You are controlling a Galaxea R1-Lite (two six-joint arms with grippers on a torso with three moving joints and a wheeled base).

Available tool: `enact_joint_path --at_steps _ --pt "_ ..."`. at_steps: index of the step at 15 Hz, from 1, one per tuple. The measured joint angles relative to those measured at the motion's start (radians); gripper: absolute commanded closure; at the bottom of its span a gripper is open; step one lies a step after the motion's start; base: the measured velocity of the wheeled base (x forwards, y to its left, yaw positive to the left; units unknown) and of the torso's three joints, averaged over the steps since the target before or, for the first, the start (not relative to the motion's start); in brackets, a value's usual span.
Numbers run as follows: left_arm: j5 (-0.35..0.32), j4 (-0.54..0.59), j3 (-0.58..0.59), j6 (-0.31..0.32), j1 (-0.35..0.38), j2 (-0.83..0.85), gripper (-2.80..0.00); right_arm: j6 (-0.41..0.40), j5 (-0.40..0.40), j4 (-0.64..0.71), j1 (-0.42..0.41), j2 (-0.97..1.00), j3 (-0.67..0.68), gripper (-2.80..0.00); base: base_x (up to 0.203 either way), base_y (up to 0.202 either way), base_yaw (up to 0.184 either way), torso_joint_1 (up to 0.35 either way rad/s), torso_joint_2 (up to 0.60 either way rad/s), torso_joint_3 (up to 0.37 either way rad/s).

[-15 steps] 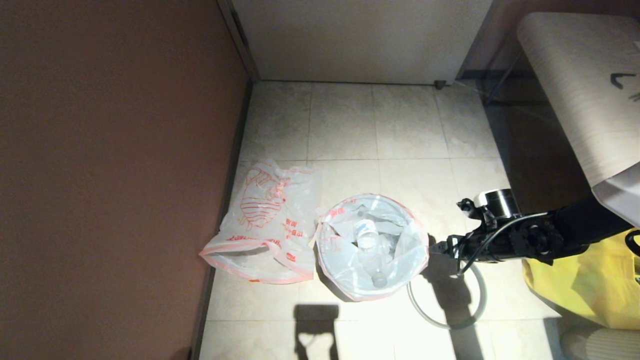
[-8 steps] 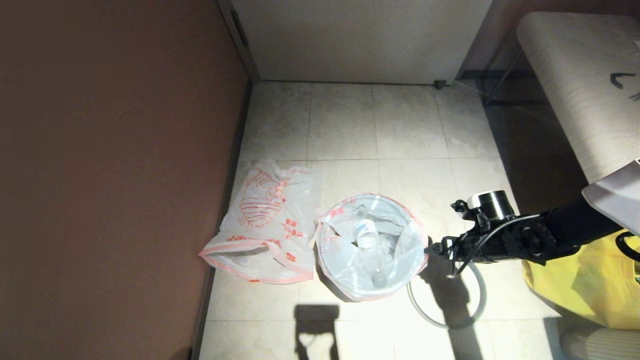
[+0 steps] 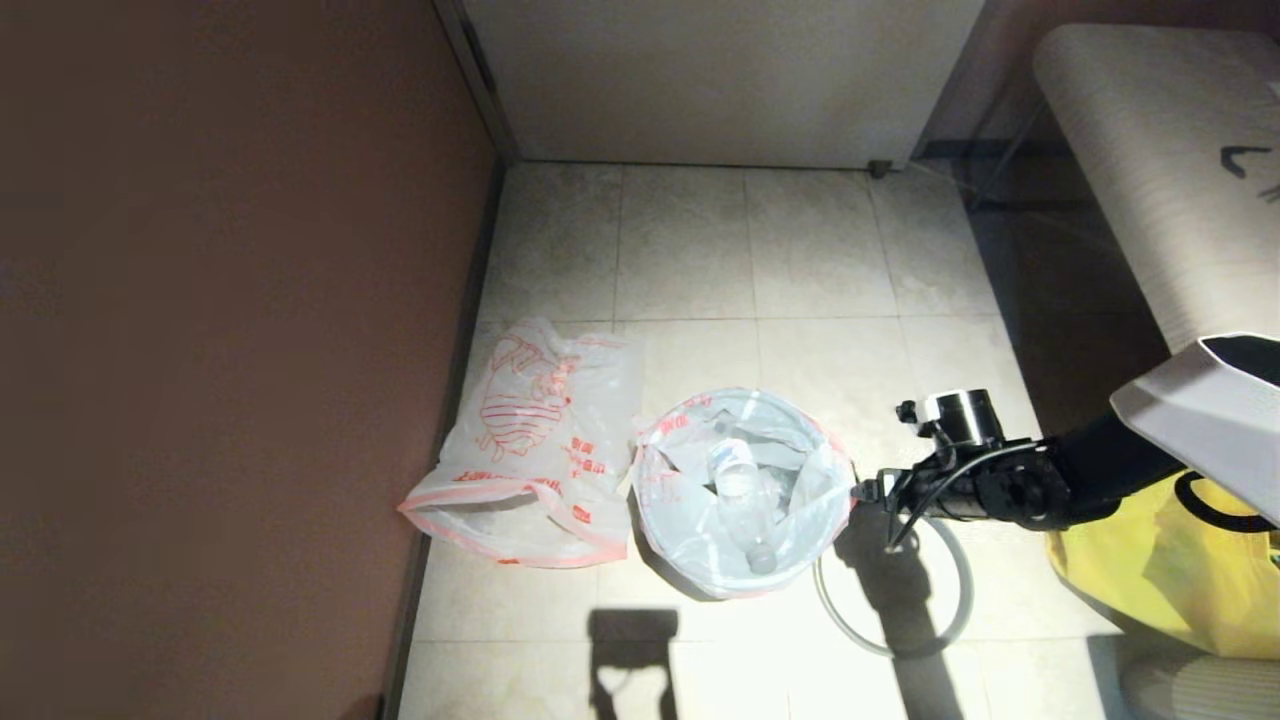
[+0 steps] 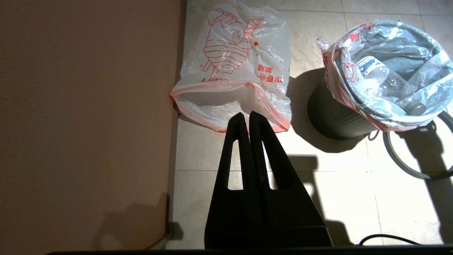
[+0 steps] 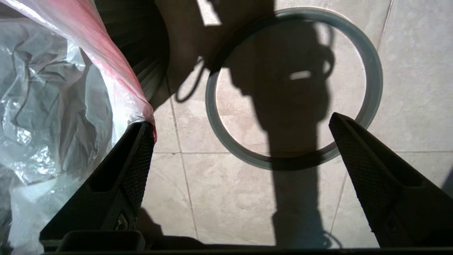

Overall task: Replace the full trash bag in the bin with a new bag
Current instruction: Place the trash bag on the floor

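The black bin (image 4: 332, 117) stands on the tiled floor, lined with the full trash bag (image 3: 700, 520), whose pink-red edge folds over the top. A clear bottle (image 3: 735, 480) lies inside. The bin's grey hoop (image 3: 838, 633) lies flat on the floor to its right. The new bag (image 3: 540, 440) with the red drawing lies flat left of the bin by the wall. My right gripper (image 3: 868, 493) is open at the bag's right edge. In the right wrist view one finger (image 5: 139, 141) touches the bag's pink rim (image 5: 116, 81). The left gripper (image 4: 246, 115) is shut and empty, above the floor near the new bag (image 4: 233, 67).
A large yellow bag (image 3: 1190, 570) sits at the right, under my right arm. A brown wall (image 3: 220, 350) runs along the left. A pale cabinet front (image 3: 720, 80) closes the back, and a wood-grain surface (image 3: 1150, 170) overhangs at the upper right.
My right arm has moved left toward the bin, bringing its open gripper up to the full bag's right edge. The bags, bin and hoop have not moved.
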Motion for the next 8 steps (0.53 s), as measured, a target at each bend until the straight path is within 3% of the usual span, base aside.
enact_joint_path --at_steps 4,6,8 --pt "0.000 0.000 0.000 0.000 0.000 0.000 0.00 -0.008 -0.152 -0.106 0.033 0.035 -0.018 -2.80 0.000 0.000 0.000 0.000 0.00 0.000" --pt "0.000 0.000 0.000 0.000 0.000 0.000 0.00 -0.063 -0.270 -0.134 0.065 0.040 -0.014 -2.80 0.000 0.000 0.000 0.000 0.00 0.000" --pt "0.000 0.000 0.000 0.000 0.000 0.000 0.00 -0.091 -0.322 -0.137 0.090 0.043 -0.011 -2.80 0.000 0.000 0.000 0.000 0.00 0.000"
